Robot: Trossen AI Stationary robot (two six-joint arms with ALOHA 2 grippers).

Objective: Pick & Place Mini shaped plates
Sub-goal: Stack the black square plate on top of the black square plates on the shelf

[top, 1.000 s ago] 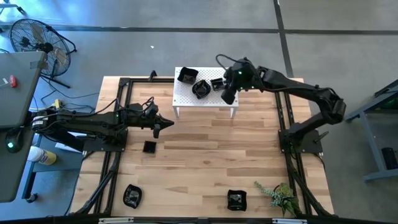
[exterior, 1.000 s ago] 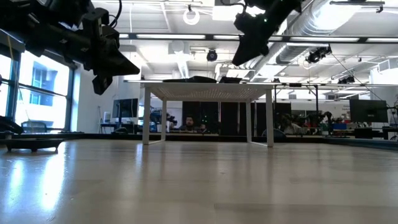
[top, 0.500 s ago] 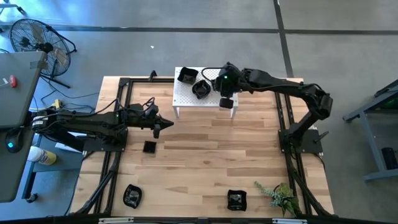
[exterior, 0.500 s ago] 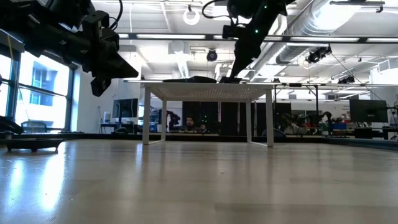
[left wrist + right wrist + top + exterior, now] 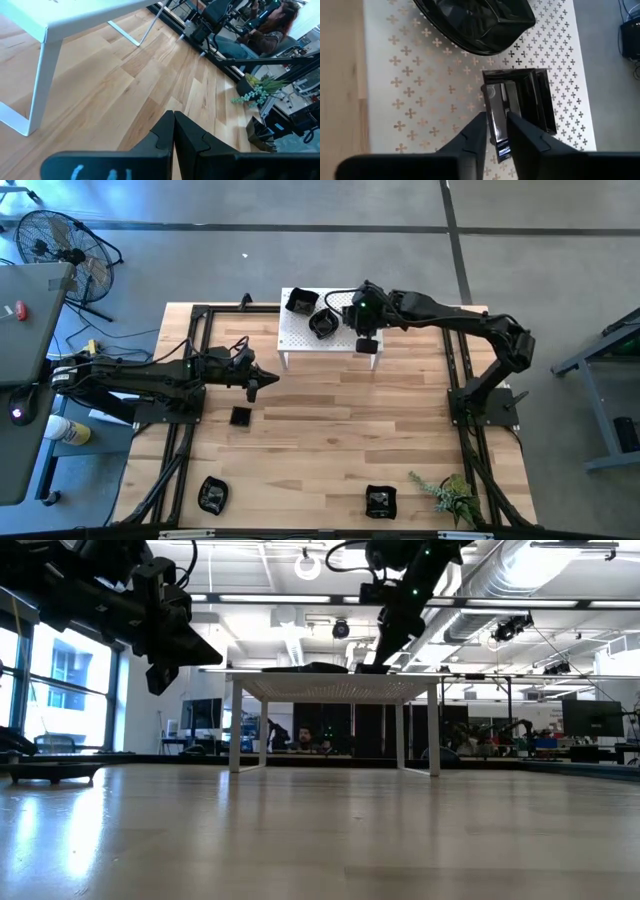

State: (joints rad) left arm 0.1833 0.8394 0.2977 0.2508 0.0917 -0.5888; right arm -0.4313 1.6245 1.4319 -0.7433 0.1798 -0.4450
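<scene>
A white perforated stand [image 5: 300, 342] at the table's far middle carries three mini shaped plates. These are a black dish [image 5: 299, 303], a wavy round one [image 5: 322, 323] [image 5: 475, 22], and a small square one [image 5: 527, 102]. My right gripper [image 5: 496, 131] [image 5: 352, 316] is down on the stand, part open at the square plate. My left gripper [image 5: 270, 383] [image 5: 173, 120] hovers shut and holds nothing, above the table left of the stand. Three more black plates [image 5: 240, 416], [image 5: 212, 495], [image 5: 380, 502] lie on the wood. My right gripper straddles the square plate's side wall [image 5: 495, 107], the one toward the table's near edge. One finger [image 5: 522, 135] is inside the dish and the other [image 5: 476, 134] outside. The fingers slant down from the table's right, along that wall. The plate sits flat on the stand.
A small plant [image 5: 448, 495] lies at the near right corner. Black frame rails [image 5: 190, 360] run along both table sides. Bare wood lies between the stand and the near plates. A fan [image 5: 60, 245] and a side desk [image 5: 25, 360] stand beyond the left edge.
My right gripper has stayed over the stand's right end. It has sunk to the stand top at the square plate and rolled about its own axis. It has kept still over the last half second.
</scene>
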